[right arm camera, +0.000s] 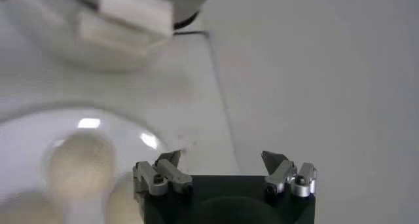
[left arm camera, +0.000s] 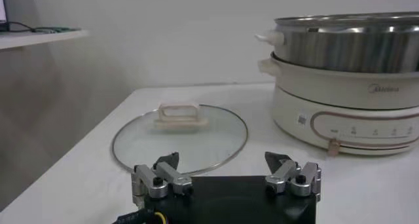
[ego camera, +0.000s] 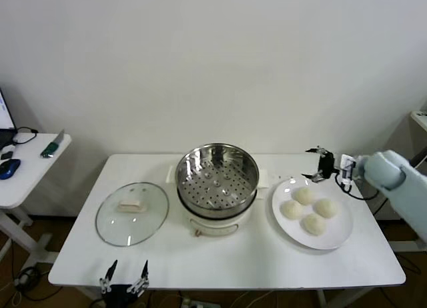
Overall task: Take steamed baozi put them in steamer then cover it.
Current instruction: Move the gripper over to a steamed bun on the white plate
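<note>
at the near edge of the table (ego camera: 220,268), toward its left corner, the left hand (ego camera: 124,279) waits with its fingers spread and nothing between them, pointing at the cover (ego camera: 132,213). the cover lies flat on the left part of the table, handle up, just beside the steamer (ego camera: 216,177) and apart from the left hand.

on the right part of the table sits a white plate (ego camera: 340,236) carrying the four steamed baozi (ego camera: 309,209), bunched together and all untouched. the steamer stands in the middle of the table on its white cooker base (ego camera: 212,224), its perforated basket open and bare.

past the plate, near the far right corner, the right hand (ego camera: 319,165) hangs above the table just off the plate's far rim, fingers spread and holding nothing. in the right wrist view three buns show beside the hand, off to one side of the gap between the fingers rather than under it.

the step in hand looks like the reach for the first bun; no part of the task is done yet. the next move would call for bringing the right hand over one bun, likely the farthest, lowering around it, and closing gently, since the dough looks soft and could dent or slip. the buns sit close, so a wide approach may nudge a neighbour.

the table is white and smooth. behind it is a plain pale wall (ego camera: 213,61); a smaller white side table (ego camera: 33,171) stands off to the left with a few small items.
</note>
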Robot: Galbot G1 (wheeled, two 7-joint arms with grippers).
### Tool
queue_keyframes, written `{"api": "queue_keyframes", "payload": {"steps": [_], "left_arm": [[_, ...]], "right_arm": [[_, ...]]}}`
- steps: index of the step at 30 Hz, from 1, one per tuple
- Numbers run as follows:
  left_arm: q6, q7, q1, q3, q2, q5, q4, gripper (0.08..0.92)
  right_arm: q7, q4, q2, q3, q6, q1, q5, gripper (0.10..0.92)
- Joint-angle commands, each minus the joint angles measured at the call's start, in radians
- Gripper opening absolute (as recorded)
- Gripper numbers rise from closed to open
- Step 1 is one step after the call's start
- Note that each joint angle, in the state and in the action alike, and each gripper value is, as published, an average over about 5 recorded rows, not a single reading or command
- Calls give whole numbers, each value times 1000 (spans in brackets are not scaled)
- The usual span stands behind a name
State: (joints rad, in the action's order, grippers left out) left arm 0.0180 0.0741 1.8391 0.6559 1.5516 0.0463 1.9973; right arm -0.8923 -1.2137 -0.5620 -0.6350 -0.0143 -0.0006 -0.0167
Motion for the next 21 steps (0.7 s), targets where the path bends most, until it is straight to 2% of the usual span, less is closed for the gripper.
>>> {"api": "queue_keyframes", "payload": {"steps": [1, 5, 11, 21], "left_arm": [[3, 1, -1, -1, 0, -4, -3, 823], [5, 1, -5, 0, 1, -3, -6, 823], [8, 2, -5, 2, 4, -3, -1, 823], [16, 2, 2, 5, 7, -4, 0, 823]], "right_arm": [[-305, 159, -14, -590, -106, 489, -43, 823], [-309, 167, -69, -664, -74, 497, -101, 823], [-267, 217, -159, -648, -11, 414, -111, 823], [-213, 416, -329, -556, 19, 309, -83, 823]]}}
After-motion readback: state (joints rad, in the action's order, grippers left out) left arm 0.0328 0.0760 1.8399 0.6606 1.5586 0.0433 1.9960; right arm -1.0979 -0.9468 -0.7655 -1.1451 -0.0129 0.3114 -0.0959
